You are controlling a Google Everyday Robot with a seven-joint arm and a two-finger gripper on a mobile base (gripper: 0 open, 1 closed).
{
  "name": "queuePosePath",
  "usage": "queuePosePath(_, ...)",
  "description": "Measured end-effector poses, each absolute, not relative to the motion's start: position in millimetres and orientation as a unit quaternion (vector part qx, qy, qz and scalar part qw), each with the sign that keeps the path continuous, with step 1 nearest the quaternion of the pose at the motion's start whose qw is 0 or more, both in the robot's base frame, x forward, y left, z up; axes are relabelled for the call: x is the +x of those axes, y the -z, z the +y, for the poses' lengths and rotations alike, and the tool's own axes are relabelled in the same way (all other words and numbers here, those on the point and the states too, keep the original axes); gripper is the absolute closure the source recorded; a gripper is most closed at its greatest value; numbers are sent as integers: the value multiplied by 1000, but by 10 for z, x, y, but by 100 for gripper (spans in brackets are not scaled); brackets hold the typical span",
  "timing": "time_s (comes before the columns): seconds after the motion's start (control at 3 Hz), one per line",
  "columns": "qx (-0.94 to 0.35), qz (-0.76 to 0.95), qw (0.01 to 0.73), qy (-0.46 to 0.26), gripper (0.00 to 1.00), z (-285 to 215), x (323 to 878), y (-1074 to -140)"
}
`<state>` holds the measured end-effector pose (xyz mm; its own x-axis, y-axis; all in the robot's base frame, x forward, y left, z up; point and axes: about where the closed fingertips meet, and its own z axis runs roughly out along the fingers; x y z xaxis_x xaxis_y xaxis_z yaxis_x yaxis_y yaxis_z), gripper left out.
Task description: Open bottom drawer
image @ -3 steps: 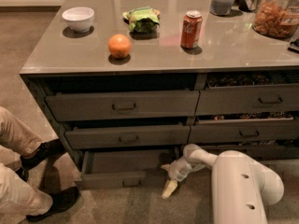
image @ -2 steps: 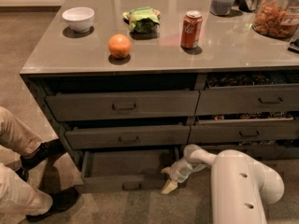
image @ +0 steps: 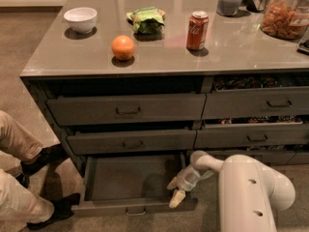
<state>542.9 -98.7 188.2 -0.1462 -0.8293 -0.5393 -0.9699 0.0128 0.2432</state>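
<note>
The bottom drawer (image: 130,178) of the left stack stands pulled out, its plain grey inside showing and its shallow front panel with a small handle (image: 135,210) near the floor. My gripper (image: 175,191) hangs at the drawer's right front corner, just over its front edge, with the white arm (image: 251,187) reaching in from the lower right. One pale finger (image: 176,198) points down over the front panel.
Two taller drawers (image: 126,111) above stand slightly open. On the counter (image: 164,52) sit a white bowl (image: 80,19), an orange (image: 123,47), a green bag (image: 146,19), a red can (image: 197,30) and a jar (image: 284,17). A person's legs and dark shoes (image: 29,178) are at the left.
The bottom drawer has slid out a little farther towards the camera, and my gripper has moved with its front edge, down and slightly right.
</note>
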Motion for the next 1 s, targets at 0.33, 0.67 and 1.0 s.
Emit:
queuePosePath(0.33,-642,701,120,-286,0,-1019,5368,-1933)
queuePosePath(0.67,-647,699,125,-276,0,-1037,5351,-2082)
queuePosePath(1.0,-653,697,149,-256,0,-1015,5397,-2312)
